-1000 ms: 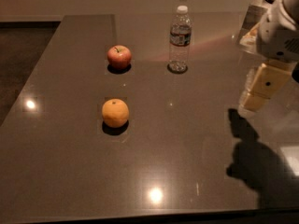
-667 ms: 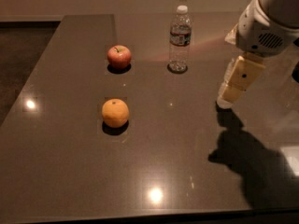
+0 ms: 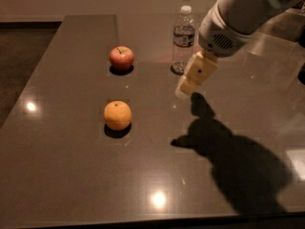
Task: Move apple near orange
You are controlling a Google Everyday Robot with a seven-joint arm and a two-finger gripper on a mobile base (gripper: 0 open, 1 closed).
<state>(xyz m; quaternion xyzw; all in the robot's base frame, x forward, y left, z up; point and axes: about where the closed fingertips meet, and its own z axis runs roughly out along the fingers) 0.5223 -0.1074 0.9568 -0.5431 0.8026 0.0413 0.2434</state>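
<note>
The apple [image 3: 121, 57], red with a yellowish top and short stem, sits on the dark table [image 3: 71, 171] at the back left. The orange [image 3: 117, 115] sits nearer, straight in front of the apple, with a gap between them. My gripper [image 3: 183, 90] hangs from the white arm at the upper right, above the table, right of both fruits and in front of the water bottle. It holds nothing.
A clear water bottle [image 3: 183, 38] with a white cap stands upright at the back, right of the apple and just behind the gripper. The arm's shadow [image 3: 228, 151] falls on the right half of the table. The table's left edge runs along a dark floor.
The arm and gripper have moved left from the table's right edge toward the middle, now in front of the bottle. The apple, orange and bottle have not moved.
</note>
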